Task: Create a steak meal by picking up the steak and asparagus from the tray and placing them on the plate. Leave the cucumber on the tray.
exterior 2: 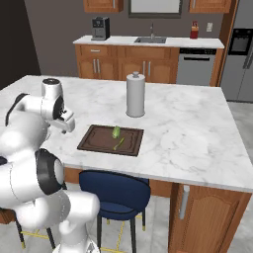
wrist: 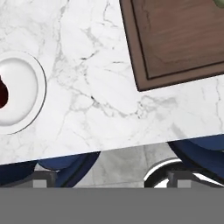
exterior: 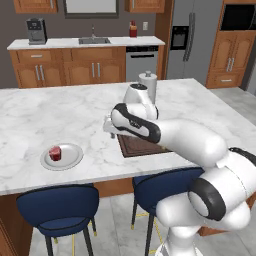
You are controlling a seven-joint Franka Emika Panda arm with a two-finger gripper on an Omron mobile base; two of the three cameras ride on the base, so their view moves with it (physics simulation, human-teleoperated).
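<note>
The dark-red steak [exterior: 55, 153] lies on the round grey-white plate [exterior: 70, 161] at the counter's front left; the hand view catches them at its left edge, plate [wrist: 19, 87] and steak [wrist: 2, 95]. The dark brown tray [exterior 2: 99, 141] holds the light-green cucumber [exterior 2: 116, 131] and the thin green asparagus [exterior 2: 119, 144]. My arm hides part of the tray [exterior: 135, 146] in the left base view. My gripper [exterior: 110, 131] [exterior 2: 69, 126] [wrist: 109, 177] hangs open and empty above bare marble between plate and tray [wrist: 175, 39].
A white paper towel roll [exterior 2: 135, 94] stands behind the tray. Blue stools [exterior: 57, 205] [exterior 2: 114, 192] sit under the counter's front edge. A marble counter [exterior: 30, 115] stretches wide to the left and behind.
</note>
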